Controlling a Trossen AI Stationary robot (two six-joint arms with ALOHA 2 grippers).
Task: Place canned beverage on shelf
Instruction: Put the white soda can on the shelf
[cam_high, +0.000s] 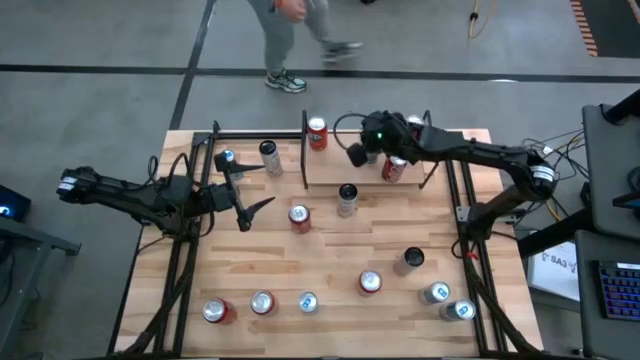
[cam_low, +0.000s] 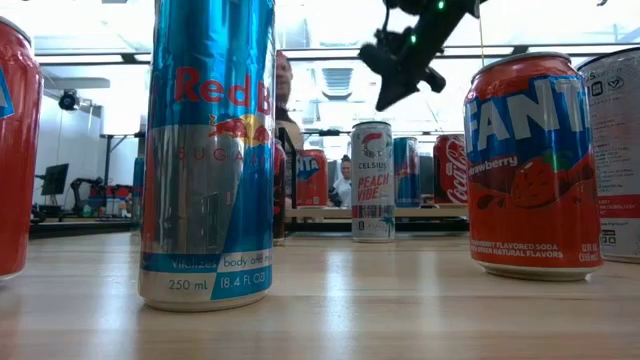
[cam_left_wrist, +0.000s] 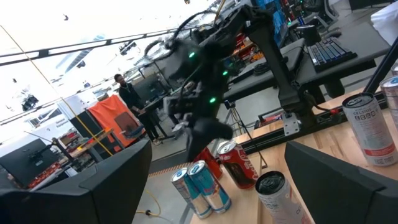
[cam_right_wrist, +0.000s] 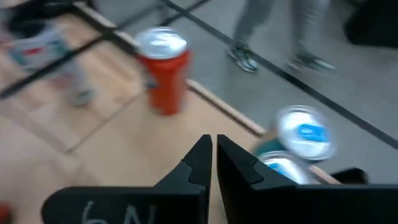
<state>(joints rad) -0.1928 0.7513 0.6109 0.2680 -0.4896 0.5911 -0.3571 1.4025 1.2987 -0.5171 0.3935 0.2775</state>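
The shelf (cam_high: 372, 172), a light-wood board with thin black side rails, lay at the far edge of the table (cam_high: 330, 270), between the two arms. On it stood a red can (cam_high: 317, 133) at the far left corner and a second red can (cam_high: 394, 168) toward the right, and a dark-topped can (cam_high: 347, 199) stood on the table just in front of it. The right gripper (cam_high: 357, 155) hung above the shelf, left of the second red can, its fingers (cam_right_wrist: 198, 163) pressed together and holding nothing. The left gripper (cam_high: 248, 192) was over the table's left side, fingers spread wide and empty, with a blue-topped can (cam_high: 228, 158) and a silver can (cam_high: 270, 156) just beyond it. Other cans stood scattered across the tabletop, among them a blue and silver energy-drink can (cam_low: 208, 150) and a strawberry soda can (cam_low: 533, 165) close to the low camera. A person's legs (cam_high: 290, 40) showed on the floor beyond the table.
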